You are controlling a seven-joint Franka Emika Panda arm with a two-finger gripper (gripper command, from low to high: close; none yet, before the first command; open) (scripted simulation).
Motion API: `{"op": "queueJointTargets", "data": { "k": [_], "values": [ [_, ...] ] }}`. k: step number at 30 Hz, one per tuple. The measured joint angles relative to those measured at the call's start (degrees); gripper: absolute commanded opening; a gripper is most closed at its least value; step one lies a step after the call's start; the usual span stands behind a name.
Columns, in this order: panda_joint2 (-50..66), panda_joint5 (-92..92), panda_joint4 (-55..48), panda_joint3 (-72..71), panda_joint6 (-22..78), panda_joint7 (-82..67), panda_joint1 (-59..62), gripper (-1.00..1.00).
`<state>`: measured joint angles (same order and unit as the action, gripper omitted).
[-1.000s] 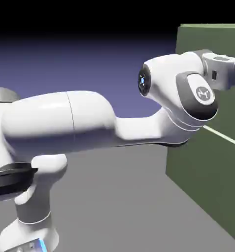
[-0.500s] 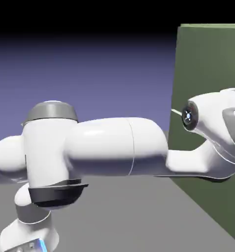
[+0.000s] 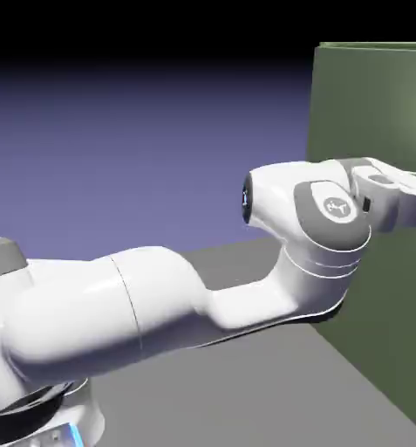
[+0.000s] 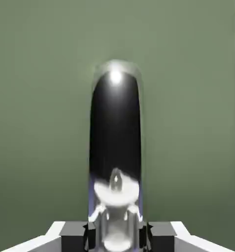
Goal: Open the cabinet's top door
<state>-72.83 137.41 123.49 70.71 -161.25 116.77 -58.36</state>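
Shiny metal handle [image 4: 115, 133] sits clamped between the gripper's [image 4: 117, 236] fingers; pulling off-line could make its smooth surface slip free.

The white arm [image 3: 132, 314] reaches from the lower left toward the olive-green cabinet [image 3: 368, 113] at the exterior view's right. 1 round dark-rimmed cap [image 3: 247, 198] faces left on the wrist [image 3: 311, 205], and the hand [image 3: 398, 202] points right, running to the picture's edge. 1 blue light [image 3: 75, 435] glows on the base [image 3: 80, 419] at the bottom left.
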Motion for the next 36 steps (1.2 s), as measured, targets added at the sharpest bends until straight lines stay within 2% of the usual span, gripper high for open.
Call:
{"op": "queueJointTargets", "data": {
  "k": [10,20,28,36],
  "values": [
    [-3.4,-0.8,20.7,-12.5,14.7,7.2,18.4,-1.00],
    [-10.0,-14.2,39.5,-31.8,29.4,10.0,35.3,-1.00],
    [-15.9,-29.6,47.3,-48.4,38.9,9.7,40.2,-1.00],
    [-18.6,-45.1,50.2,-65.0,47.8,9.7,40.0,-1.00]
  ]
}}
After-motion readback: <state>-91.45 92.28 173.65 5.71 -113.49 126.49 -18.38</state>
